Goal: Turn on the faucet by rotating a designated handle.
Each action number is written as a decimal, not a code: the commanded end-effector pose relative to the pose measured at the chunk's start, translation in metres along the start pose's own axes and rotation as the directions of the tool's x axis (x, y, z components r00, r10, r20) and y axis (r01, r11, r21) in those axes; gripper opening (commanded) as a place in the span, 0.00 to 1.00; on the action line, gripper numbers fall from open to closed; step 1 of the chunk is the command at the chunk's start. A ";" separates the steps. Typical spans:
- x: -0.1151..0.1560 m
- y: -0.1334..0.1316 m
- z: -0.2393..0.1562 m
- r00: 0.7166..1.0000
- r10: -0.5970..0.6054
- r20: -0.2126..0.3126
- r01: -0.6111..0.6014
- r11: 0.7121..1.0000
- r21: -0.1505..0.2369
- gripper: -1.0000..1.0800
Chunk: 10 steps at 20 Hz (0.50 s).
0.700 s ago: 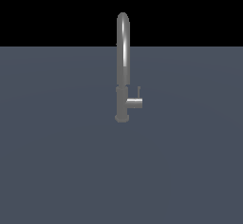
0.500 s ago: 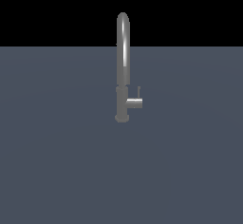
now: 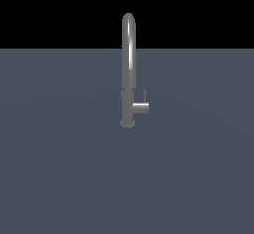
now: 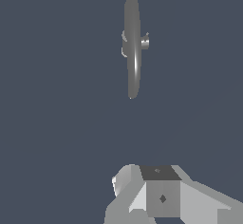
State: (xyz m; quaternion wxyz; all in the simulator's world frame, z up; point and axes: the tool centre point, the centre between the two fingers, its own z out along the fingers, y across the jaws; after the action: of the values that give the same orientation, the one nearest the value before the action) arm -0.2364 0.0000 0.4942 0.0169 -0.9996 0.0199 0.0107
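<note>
faucet (image 3: 128, 69) stands upright at centre of the exterior frame on the bare grey surface (image 3: 59, 168). handle (image 3: 140, 107) is a stub on its right side there, thin pin pointing up. in the wrist view the claw (image 4: 156, 194) sits at lower centre, well apart from the faucet; fingertips cropped, so cannot tell if spread or pressed together. step looks like approach: come at the stub, not the spout, then push the pin round. nothing blocks the way.
</note>
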 end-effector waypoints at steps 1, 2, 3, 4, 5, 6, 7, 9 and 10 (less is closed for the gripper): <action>0.009 0.000 0.002 1.000 0.020 0.020 -0.020 1.000 0.018 0.00; 0.013 0.000 0.002 0.999 0.029 0.030 -0.029 0.999 0.027 0.00; 0.017 0.000 0.003 0.998 0.038 0.040 -0.040 0.999 0.036 0.00; 0.022 0.000 0.004 0.998 0.049 0.051 -0.051 0.998 0.046 0.00; 0.027 0.000 0.005 0.996 0.060 0.063 -0.063 0.996 0.056 0.00; 0.032 0.000 0.006 0.995 0.071 0.076 -0.076 0.995 0.067 0.00; 0.038 0.000 0.007 0.993 0.083 0.090 -0.090 0.993 0.079 0.00; 0.049 0.001 0.010 0.987 0.106 0.118 -0.119 0.988 0.101 0.00; 0.055 0.001 0.012 0.984 0.118 0.133 -0.133 0.985 0.112 0.00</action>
State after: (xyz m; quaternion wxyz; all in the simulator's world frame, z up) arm -0.1904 -0.0023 0.4836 0.0681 -0.9930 0.0725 0.0635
